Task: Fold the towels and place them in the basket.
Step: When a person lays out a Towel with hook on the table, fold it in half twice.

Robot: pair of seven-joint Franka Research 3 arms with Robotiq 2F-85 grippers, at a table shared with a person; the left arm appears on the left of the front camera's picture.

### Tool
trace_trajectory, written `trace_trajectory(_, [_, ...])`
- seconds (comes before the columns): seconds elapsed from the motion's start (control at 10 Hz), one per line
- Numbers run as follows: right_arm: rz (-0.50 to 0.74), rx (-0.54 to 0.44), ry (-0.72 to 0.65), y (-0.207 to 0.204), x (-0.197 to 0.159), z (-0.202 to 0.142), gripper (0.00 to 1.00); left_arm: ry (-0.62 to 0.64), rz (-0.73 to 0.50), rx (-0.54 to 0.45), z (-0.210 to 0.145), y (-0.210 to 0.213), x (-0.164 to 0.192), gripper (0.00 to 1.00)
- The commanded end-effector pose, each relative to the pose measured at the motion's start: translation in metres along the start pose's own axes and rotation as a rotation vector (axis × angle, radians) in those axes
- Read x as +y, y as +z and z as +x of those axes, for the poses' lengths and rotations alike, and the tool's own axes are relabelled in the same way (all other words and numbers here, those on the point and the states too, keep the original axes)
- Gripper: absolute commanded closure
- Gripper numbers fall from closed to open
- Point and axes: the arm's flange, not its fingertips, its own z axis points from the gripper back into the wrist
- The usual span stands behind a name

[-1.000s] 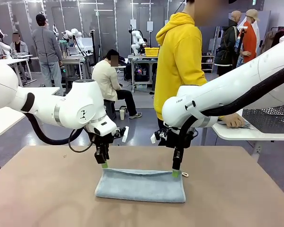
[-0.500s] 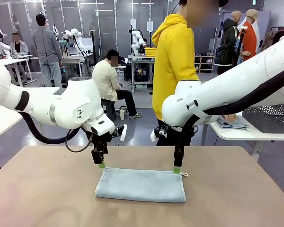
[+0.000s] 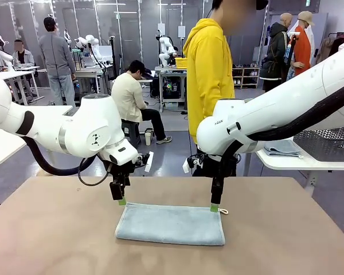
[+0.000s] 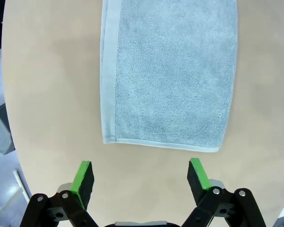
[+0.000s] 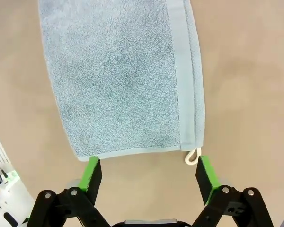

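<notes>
A grey-blue towel [image 3: 171, 224] lies folded in half on the brown table [image 3: 51, 235], its white corner loop [image 3: 223, 211] at the far right corner. My left gripper [image 3: 121, 201] hovers open just above the towel's far left corner; in the left wrist view the towel [image 4: 168, 75] lies flat beyond the open left gripper [image 4: 141, 176]. Over the far right corner hangs my right gripper [image 3: 214, 208], open too; its wrist view shows the towel [image 5: 120, 78] and loop [image 5: 193, 156] just past the right gripper [image 5: 146, 171]. A second folded towel [image 3: 282, 148] rests on the side table beside the dark mesh basket [image 3: 327, 143].
A person in a yellow hoodie [image 3: 209, 71] stands at the far side, behind my right arm. The white side table [image 3: 298, 161] sits at the right. Bare tabletop lies on all sides of the towel.
Both grippers let go of the towel's far edge, opened wide and rose slightly. The lifted edge has dropped flat. The person drew their hand away from the side table.
</notes>
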Motion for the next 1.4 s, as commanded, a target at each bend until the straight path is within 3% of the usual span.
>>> trace_trajectory(0.0, [-0.01, 0.003, 0.007, 0.003, -0.001, 0.001, 0.0, -0.002, 0.001, 0.0, 0.0, 0.0, 0.003, 0.0])
trace_trajectory(0.5, [-0.001, -0.001, 0.0, 0.001, 0.0, 0.0, 0.0, 0.0, 0.0, 0.0, 0.0, 0.0, 0.0, 0.0])
trace_trajectory(0.6, [-0.059, -0.028, -0.217, 0.004, 0.021, -0.003, 0.0, 0.146, 0.021, -0.02, -0.003, 0.014, -0.021, 0.0])
trace_trajectory(0.8, [-0.044, -0.116, -0.433, 0.005, 0.051, -0.015, 0.0, 0.31, 0.005, -0.054, -0.022, 0.031, -0.063, 0.0])
trace_trajectory(1.2, [-0.149, -0.28, -1.006, -0.001, 0.076, -0.027, 0.0, 0.564, 0.148, -0.08, -0.073, 0.076, -0.15, 0.0])
trace_trajectory(1.3, [-0.168, -0.278, -1.098, -0.005, 0.075, -0.025, 0.0, 0.599, 0.114, -0.087, -0.083, 0.08, -0.167, 0.0])
